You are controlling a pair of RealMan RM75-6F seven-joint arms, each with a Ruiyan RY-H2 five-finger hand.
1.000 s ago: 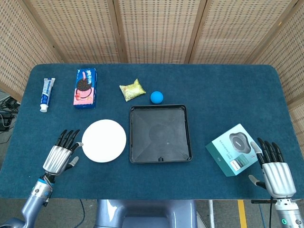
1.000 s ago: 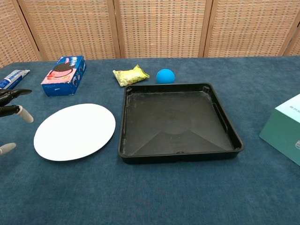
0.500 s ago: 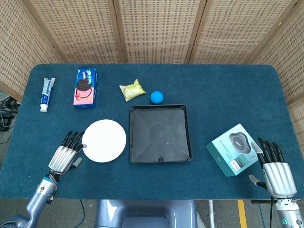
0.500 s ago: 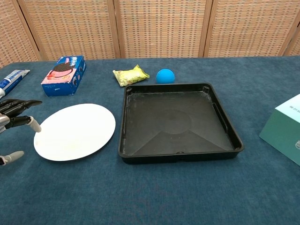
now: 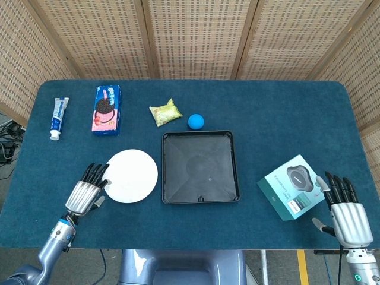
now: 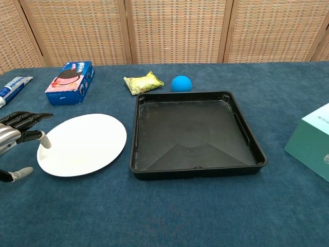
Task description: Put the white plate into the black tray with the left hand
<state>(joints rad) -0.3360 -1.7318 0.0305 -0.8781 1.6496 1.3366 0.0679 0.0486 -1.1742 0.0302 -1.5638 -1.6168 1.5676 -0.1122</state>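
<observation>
The white plate (image 5: 131, 176) (image 6: 82, 144) lies flat on the blue table, just left of the black tray (image 5: 200, 167) (image 6: 195, 135), which holds nothing. My left hand (image 5: 86, 190) (image 6: 16, 138) is at the plate's left rim, fingers spread and reaching over the edge; it holds nothing. Whether a fingertip touches the rim I cannot tell. My right hand (image 5: 343, 209) is held open above the table's near right corner, beside the teal box (image 5: 293, 187).
Behind the plate and tray lie a toothpaste tube (image 5: 57, 117), a cookie box (image 5: 106, 110), a yellow snack packet (image 5: 165, 112) and a blue ball (image 5: 196, 122). The teal box (image 6: 314, 141) stands right of the tray. A wicker screen backs the table.
My left hand has moved down beside the plate's left rim. The plate, tray and right hand have stayed put.
</observation>
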